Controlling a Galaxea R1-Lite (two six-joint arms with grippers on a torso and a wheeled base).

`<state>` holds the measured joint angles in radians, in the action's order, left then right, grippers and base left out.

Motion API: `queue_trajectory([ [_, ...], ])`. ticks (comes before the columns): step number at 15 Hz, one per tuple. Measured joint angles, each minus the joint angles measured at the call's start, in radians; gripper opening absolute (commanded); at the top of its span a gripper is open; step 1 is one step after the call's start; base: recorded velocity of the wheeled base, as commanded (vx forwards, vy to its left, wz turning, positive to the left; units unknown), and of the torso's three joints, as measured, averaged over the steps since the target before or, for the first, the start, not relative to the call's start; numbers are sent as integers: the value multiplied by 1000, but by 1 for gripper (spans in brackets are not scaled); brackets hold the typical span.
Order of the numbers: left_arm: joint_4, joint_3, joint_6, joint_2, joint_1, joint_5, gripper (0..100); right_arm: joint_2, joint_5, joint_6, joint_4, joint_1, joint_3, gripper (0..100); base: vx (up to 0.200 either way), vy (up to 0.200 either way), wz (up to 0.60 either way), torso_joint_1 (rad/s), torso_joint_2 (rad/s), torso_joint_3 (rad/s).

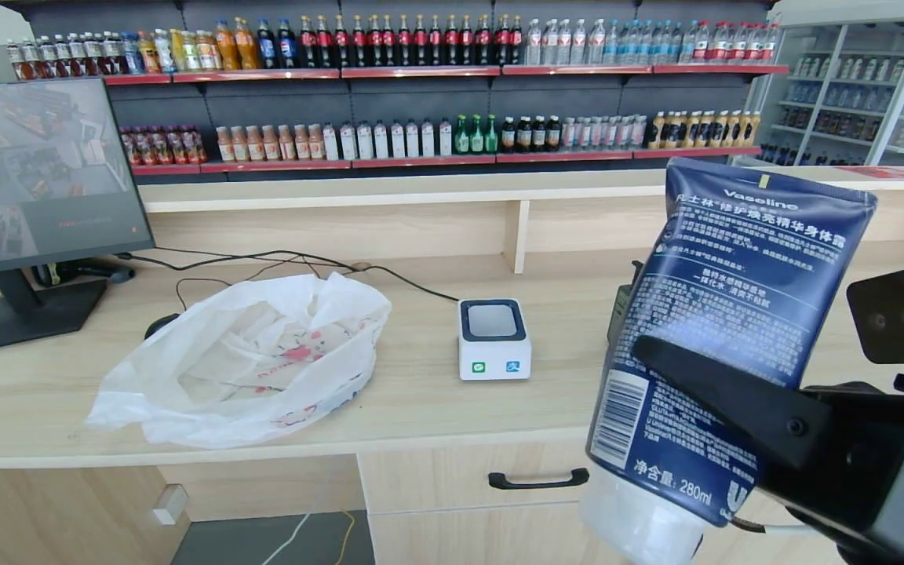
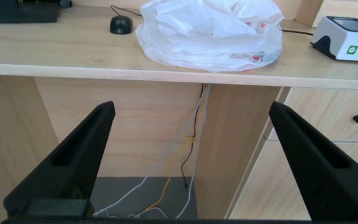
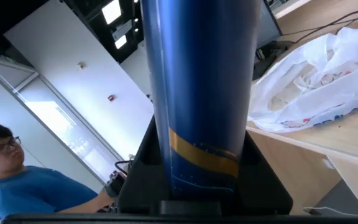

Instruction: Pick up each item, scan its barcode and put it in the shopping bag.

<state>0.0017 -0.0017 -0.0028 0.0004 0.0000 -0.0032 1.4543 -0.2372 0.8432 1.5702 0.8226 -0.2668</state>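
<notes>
A dark blue lotion tube [image 1: 727, 329] is clamped in the right gripper [image 1: 679, 369] and raised above the right end of the wooden counter [image 1: 421, 408]. It is tilted, with what seems to be its pale cap pointing down. The barcode scanner [image 1: 494, 339] is set on the counter just right of the white shopping bag [image 1: 252, 357]. The left gripper [image 2: 192, 112] is held with fingers spread below the counter edge, grasping nothing.
</notes>
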Motion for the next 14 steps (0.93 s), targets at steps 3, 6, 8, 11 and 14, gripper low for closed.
queue_trajectory([
  [3,0,0,0,0,0,0,100,-14,0,18,0,19,-20,0,0,0,0,0,0,0],
  [6,0,0,0,0,0,0,100,-19,0,19,0,31,-24,0,0,0,0,0,0,0],
  [8,0,0,0,0,0,0,100,-21,1,19,-1,48,-27,0,0,0,0,0,0,0],
  [11,0,0,0,0,0,0,100,-18,0,19,0,63,-58,0,0,0,0,0,0,0],
  [14,0,0,0,0,0,0,100,-17,0,19,0,66,-75,0,0,0,0,0,0,0],
])
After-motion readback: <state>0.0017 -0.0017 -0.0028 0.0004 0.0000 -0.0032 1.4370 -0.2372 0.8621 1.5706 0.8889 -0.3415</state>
